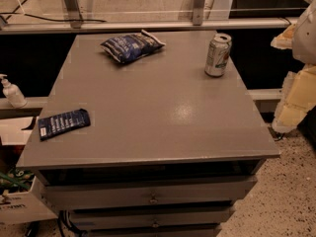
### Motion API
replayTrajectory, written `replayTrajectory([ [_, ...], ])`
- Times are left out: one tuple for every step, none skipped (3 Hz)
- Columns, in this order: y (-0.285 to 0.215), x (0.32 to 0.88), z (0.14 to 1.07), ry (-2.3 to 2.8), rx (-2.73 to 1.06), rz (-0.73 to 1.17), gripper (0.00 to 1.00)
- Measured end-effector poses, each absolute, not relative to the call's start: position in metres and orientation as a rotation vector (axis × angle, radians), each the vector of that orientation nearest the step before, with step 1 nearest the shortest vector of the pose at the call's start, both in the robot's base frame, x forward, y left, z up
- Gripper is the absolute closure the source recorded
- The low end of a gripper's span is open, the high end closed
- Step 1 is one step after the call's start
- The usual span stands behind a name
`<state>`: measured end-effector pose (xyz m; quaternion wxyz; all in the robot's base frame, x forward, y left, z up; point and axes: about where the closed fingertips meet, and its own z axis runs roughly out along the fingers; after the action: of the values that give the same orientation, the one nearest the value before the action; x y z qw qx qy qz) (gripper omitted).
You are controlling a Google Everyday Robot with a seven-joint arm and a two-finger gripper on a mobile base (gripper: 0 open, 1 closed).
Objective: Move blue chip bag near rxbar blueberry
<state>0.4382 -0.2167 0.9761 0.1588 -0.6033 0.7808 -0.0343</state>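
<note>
The blue chip bag (131,46) is a puffy dark-blue bag with white lettering, lying at the far left-centre of the grey table (158,112). The rxbar blueberry (63,123) is a flat dark-blue wrapper with white text, lying near the table's front left corner. The two are far apart. My gripper (292,101) shows as pale yellowish padded parts at the right edge of the view. It is beyond the table's right edge, away from both things and holding nothing that I can see.
A silver and green drink can (217,55) stands upright at the far right of the table. Drawers (153,194) sit under the table's front edge. A white pump bottle (12,92) stands on a ledge to the left, above a white box (19,204).
</note>
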Motion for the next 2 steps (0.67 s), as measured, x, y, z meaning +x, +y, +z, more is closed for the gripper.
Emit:
replayTrajectory([
  [-0.217, 0.440, 0.976, 2.224, -1.724, -0.104, 0.00],
  [-0.210, 0.453, 0.961, 2.182, -1.703, -0.071, 0.00],
])
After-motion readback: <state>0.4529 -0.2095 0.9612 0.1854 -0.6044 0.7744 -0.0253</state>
